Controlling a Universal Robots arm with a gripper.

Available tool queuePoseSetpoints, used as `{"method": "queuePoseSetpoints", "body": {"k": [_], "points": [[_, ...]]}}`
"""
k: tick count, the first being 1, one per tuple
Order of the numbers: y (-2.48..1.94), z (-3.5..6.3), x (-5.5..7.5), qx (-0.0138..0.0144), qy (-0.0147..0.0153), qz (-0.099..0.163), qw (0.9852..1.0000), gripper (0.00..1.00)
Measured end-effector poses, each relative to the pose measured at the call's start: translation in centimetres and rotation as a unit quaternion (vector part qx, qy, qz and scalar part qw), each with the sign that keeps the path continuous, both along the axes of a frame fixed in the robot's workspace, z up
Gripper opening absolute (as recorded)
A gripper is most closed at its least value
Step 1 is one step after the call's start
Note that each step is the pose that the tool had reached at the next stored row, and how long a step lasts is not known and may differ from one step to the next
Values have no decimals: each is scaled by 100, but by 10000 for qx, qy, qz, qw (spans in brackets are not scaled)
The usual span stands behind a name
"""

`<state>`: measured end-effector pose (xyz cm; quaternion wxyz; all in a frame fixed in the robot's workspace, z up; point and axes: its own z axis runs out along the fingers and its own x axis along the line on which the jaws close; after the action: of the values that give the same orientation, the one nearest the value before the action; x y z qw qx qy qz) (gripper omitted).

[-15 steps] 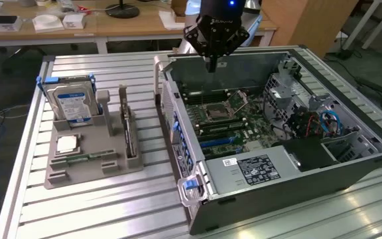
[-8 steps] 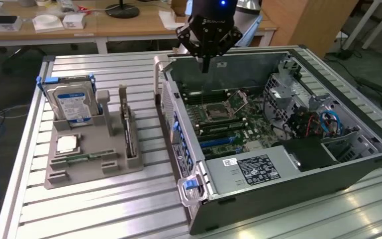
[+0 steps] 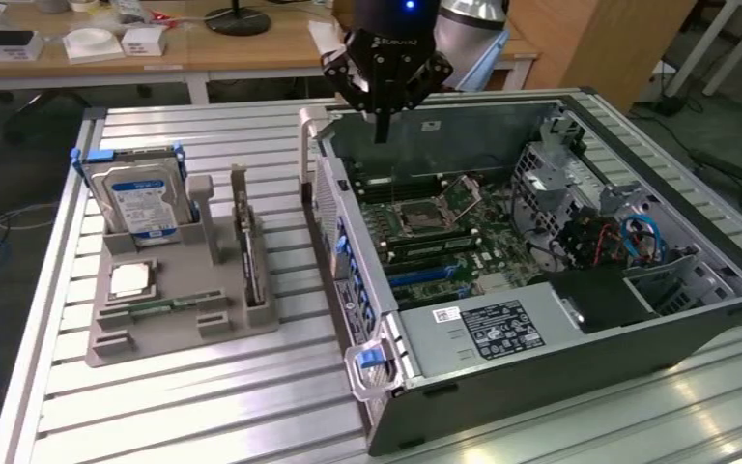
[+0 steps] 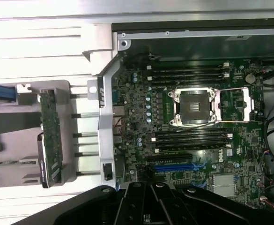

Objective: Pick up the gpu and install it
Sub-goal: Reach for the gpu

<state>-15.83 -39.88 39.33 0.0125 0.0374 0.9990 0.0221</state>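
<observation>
The black robot hand [image 3: 382, 133], shut tight and holding nothing, hangs over the open grey metal computer box [image 3: 578, 377] with its green board [image 4: 141, 117] marked DELL, while the thin green gpu card [image 3: 247, 242] stands on its edge in the grey plastic holder [image 3: 178, 333] beside the box.

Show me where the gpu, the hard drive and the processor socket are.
gpu [image 3: 252, 256]: exterior view, middle of the standing card.
hard drive [image 3: 139, 200]: exterior view, its blue label.
processor socket [image 4: 195, 107]: wrist view, centre of the socket.

Gripper [image 3: 381, 137] pts straight down, fingers [image 3: 381, 120] pinched tog., nothing held.
</observation>
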Motion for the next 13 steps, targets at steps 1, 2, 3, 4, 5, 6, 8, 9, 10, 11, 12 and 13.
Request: {"method": "queuePoseSetpoints", "body": {"k": [1, 2, 3, 4, 5, 6, 8, 9, 10, 11, 12, 13], "points": [[0, 0, -22, 0, 0, 0, 10000, 10], [0, 0, -46, 0, 0, 0, 10000, 10], [0, 0, -73, 0, 0, 0, 10000, 10], [0, 0, -98, -1, 0, 0, 10000, 10], [0, 0, -131, -1, 0, 0, 10000, 10], [0, -1, -166, 0, 0, 0, 10000, 10], [0, -1, -230, 0, 0, -2, 10000, 10], [0, -1, -262, 0, 0, -3, 10000, 10], [0, -1, -296, 0, 0, -3, 10000, 10], [0, -1, -330, 0, 0, -3, 10000, 10], [0, -1, -363, 0, 0, -4, 10000, 10], [0, -1, -395, 0, 0, -5, 10000, 10]]}}
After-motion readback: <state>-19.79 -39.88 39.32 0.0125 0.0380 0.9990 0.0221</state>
